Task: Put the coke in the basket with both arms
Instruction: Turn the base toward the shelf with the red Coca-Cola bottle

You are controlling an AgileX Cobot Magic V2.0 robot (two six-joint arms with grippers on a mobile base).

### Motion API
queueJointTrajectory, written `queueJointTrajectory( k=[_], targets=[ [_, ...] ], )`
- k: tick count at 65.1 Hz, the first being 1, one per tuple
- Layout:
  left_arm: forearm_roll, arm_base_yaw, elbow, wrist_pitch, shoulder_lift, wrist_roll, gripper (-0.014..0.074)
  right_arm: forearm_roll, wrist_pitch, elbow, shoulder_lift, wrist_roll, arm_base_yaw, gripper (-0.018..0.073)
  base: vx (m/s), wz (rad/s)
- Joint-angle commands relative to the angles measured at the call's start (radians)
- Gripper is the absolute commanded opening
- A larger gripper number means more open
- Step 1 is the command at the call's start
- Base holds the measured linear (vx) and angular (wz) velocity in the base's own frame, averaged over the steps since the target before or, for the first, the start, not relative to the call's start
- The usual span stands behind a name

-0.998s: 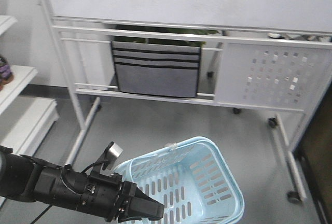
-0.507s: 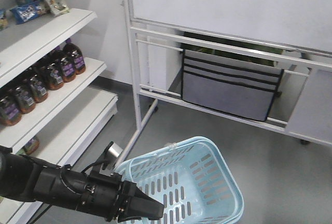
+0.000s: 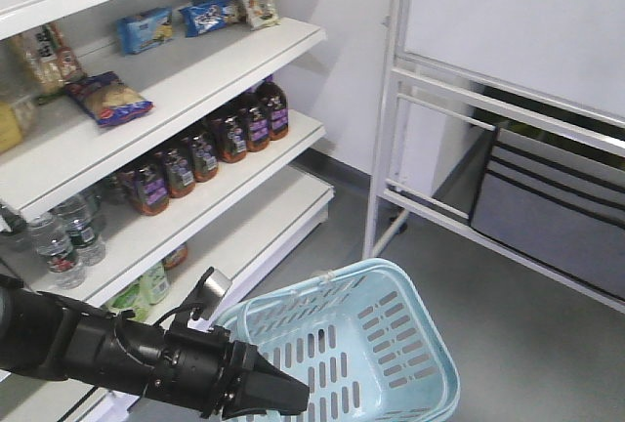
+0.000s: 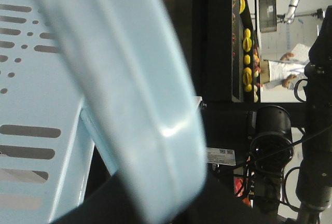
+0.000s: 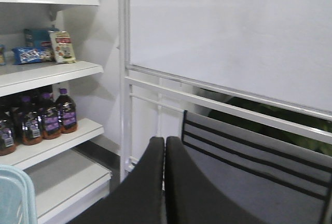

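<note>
In the front view, the black left gripper [image 3: 280, 399] tapers to a point against the near rim of the light blue plastic shopping basket with slotted sides [image 3: 441, 342]. The basket rides above the grey floor. Beside it stand white store shelves [image 3: 244, 59] holding dark brown bottles with purple labels [image 3: 210, 144], clear water bottles [image 3: 66, 238] and snack packets. The tall slim red coke can is nowhere in this view.

In the left wrist view, a broad pale blue band of the basket crosses the frame and runs down into the dark fingers at the bottom. The left gripper looks clamped on it.

In the right wrist view, the black right gripper [image 5: 164, 142] has its two fingers pressed together with nothing between them. It points towards a white metal frame [image 5: 123, 79]. There is no can here either, so where it stands cannot be told.

A full can should be moderately heavy, and its wall is smooth, slippery and thin enough to dent. The right gripper would best take it upright, around the middle of the body, with firm but modest pressure.
</note>
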Motion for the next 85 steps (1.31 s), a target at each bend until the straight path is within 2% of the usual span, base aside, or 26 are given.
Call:
queueJointTrajectory(
  k=[1,85],
  targets=[
    [-0.085,-0.001,-0.013,0.109,-0.047,0.014,-0.0006,-0.004,-0.071,0.011,-0.018,-0.005,-0.003,-0.0009,0.13,0.56],
    [-0.085,-0.001,-0.013,0.109,-0.047,0.014,-0.0006,-0.004,-0.071,0.011,-0.018,-0.005,-0.003,-0.0009,0.12,0.50]
  ],
)
